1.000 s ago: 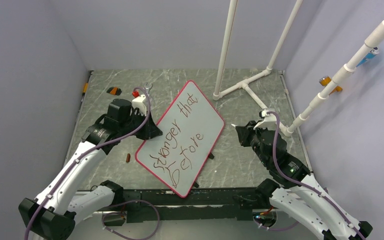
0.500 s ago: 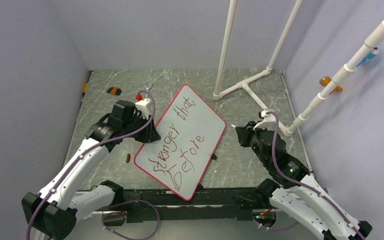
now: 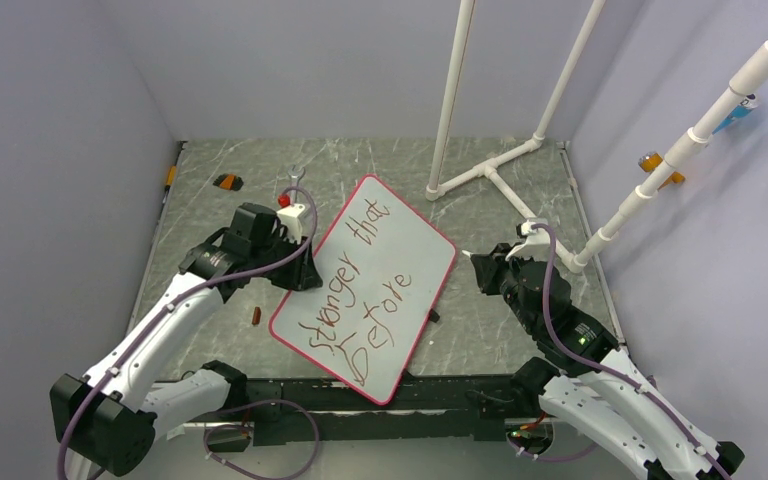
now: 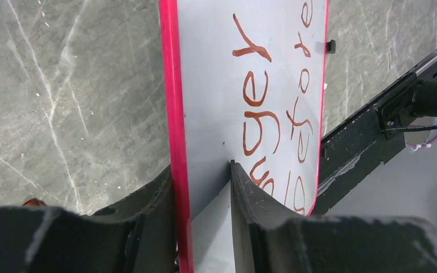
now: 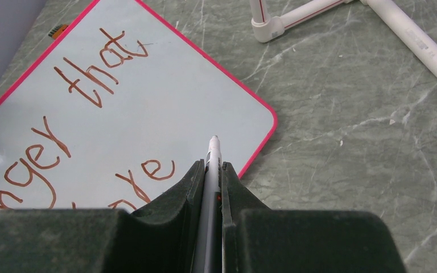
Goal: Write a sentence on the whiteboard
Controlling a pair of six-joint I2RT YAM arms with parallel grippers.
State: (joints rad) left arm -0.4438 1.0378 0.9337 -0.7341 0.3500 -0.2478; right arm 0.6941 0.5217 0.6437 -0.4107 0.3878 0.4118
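Now, from above, the large glossy white whiteboard with a thin pink-red rim (image 3: 400,250) is aslant well above the grey marbled tabletop (image 3: 500,190) between the arms. It has moved slightly toward the near edge in the last second. The dark-red handwritten sentence (image 3: 360,290) looks complete, three words in two lines.

At the left wrist, the left gripper (image 4: 202,165) straddles the board's rim. Its jaws have just eased apart and a strip of white shows beside one finger, so I judge it released.

At the right wrist, the right gripper (image 5: 210,168) is clenched on a white marker pen (image 5: 213,149), whose tip is near the board's corner. The writing seems finished, and the board is being let go.
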